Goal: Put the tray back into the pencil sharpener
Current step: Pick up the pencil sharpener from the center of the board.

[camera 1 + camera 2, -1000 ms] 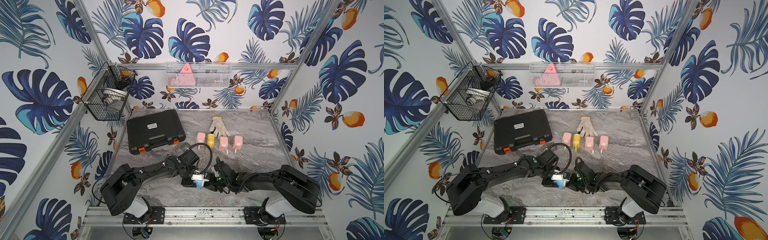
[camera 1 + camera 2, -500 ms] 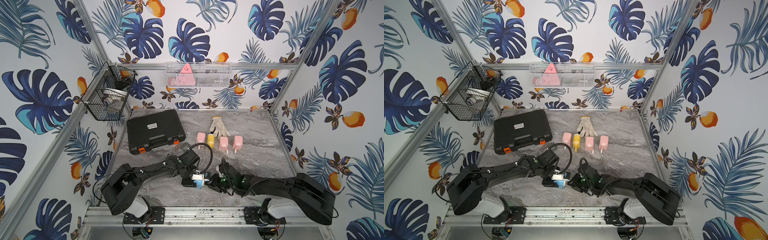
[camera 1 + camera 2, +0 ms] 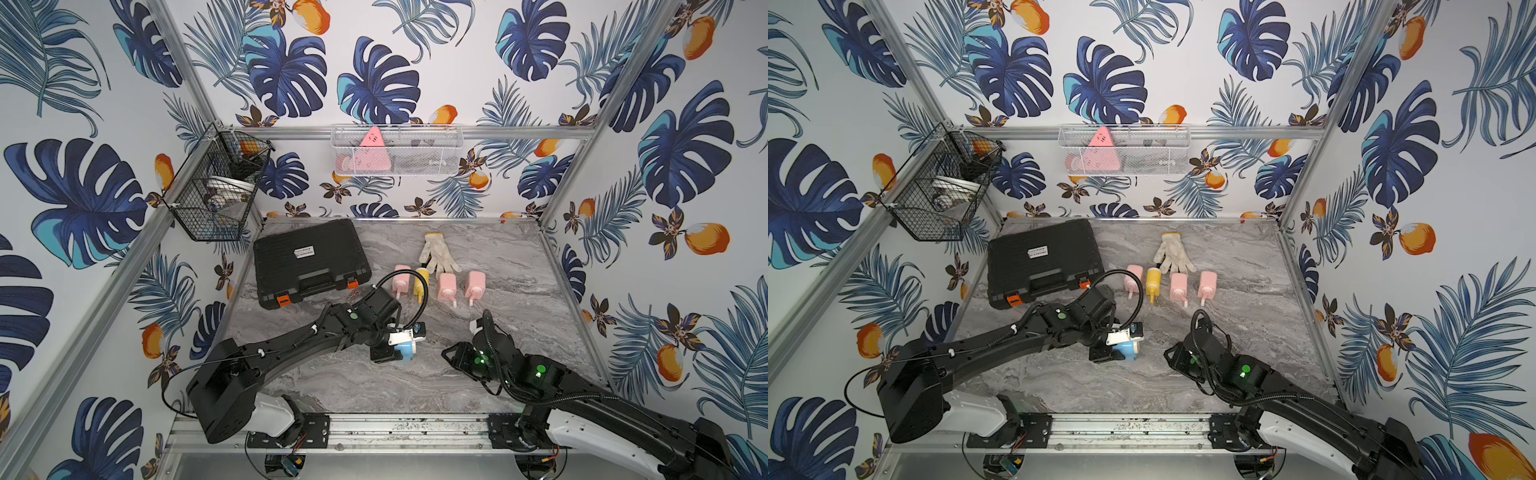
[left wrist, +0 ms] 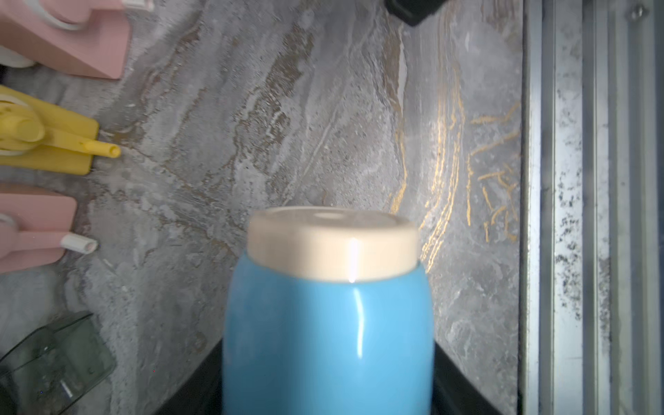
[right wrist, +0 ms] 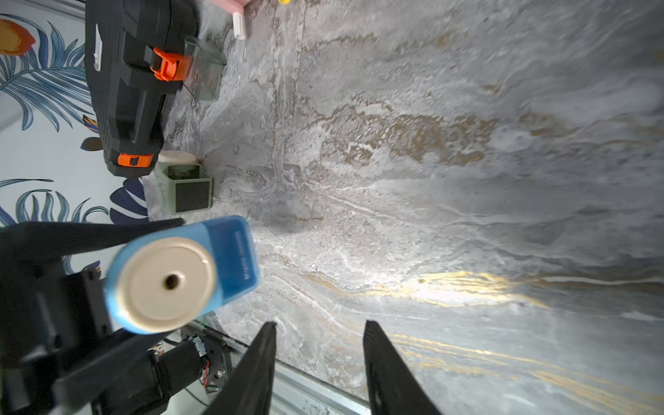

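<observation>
1. The right gripper (image 5: pixel 321 323) has its jaws apart with nothing between them. Only bare table (image 5: pixel 467 179) lies beyond the tips.
2. The left gripper (image 3: pixel 395 349) is clamped on the blue pencil sharpener (image 4: pixel 327 323), a finger on either side of the body. The sharpener's cream cap (image 5: pixel 161 280) is turned toward the right arm.
3. The tray (image 5: pixel 235 258) is the darker blue block on the sharpener's side. It looks seated in its slot, though the blur leaves me unsure whether it sits flush or slightly proud.
4. I judge the tray to be a small, light, thin-walled plastic drawer, stiff but glossy and so slippery. It is best taken by its outer face, or that face pressed squarely along the slot. A skewed push would likely jam it.
5. The sharpener body is smooth and rounded, so it could twist in the left grip under a push. Pressing gently would be safer.
6. Further out, a green sharpener (image 5: pixel 183 187) with a dark open slot stands just beside the black case (image 5: pixel 125 90). A clear tray (image 5: pixel 204 68) lies near the same case, well apart from both grippers.
</observation>
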Robot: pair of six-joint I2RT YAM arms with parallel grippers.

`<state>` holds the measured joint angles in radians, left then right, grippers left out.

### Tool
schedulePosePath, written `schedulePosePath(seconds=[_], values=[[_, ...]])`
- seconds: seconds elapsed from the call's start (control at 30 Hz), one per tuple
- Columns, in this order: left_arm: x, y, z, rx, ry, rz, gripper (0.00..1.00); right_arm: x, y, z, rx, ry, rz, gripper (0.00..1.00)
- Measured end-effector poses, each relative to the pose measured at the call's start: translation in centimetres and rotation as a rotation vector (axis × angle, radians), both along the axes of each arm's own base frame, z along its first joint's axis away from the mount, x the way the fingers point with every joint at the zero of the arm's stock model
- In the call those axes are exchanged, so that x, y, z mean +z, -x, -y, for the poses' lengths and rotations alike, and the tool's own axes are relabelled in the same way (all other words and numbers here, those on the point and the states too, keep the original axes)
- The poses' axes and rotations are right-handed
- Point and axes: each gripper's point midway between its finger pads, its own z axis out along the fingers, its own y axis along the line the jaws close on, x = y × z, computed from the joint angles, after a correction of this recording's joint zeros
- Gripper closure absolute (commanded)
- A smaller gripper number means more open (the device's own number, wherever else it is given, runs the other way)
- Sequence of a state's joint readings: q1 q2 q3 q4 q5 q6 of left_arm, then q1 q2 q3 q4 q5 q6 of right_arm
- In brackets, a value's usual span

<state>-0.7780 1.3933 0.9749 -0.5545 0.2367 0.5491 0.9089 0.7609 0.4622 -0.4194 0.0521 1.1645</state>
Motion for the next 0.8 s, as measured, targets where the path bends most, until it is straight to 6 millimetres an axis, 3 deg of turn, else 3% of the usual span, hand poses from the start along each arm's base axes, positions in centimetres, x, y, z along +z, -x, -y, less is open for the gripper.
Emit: schedulePosePath(seconds=[0.13, 0.27, 0.43, 0.57, 0.8], values=[[2.3, -1.7, 0.0, 0.139, 0.021, 0.006, 0.9, -0.6, 0.2, 0.8, 0.006, 0.052, -0.006, 0.57], [4.5, -3.7, -0.4, 0.3, 0.043, 0.011, 1.0, -0.8, 0.4, 1.1, 0.007, 0.069, -0.012, 0.57], [6.0, -7.0, -2.2, 0.537, 0.046, 0.024, 1.0, -0.3, 0.4, 1.4, -0.001, 0.061, 0.004, 0.58], [7.1, -10.9, -4.3, 0.76, 0.041, 0.04, 1.0, -0.2, 0.4, 1.8, -0.007, 0.071, 0.009, 0.58], [7.4, -17.2, -7.6, 1.078, 0.021, 0.033, 1.0, 0.5, 0.1, 1.8, -0.003, 0.076, 0.028, 0.58]])
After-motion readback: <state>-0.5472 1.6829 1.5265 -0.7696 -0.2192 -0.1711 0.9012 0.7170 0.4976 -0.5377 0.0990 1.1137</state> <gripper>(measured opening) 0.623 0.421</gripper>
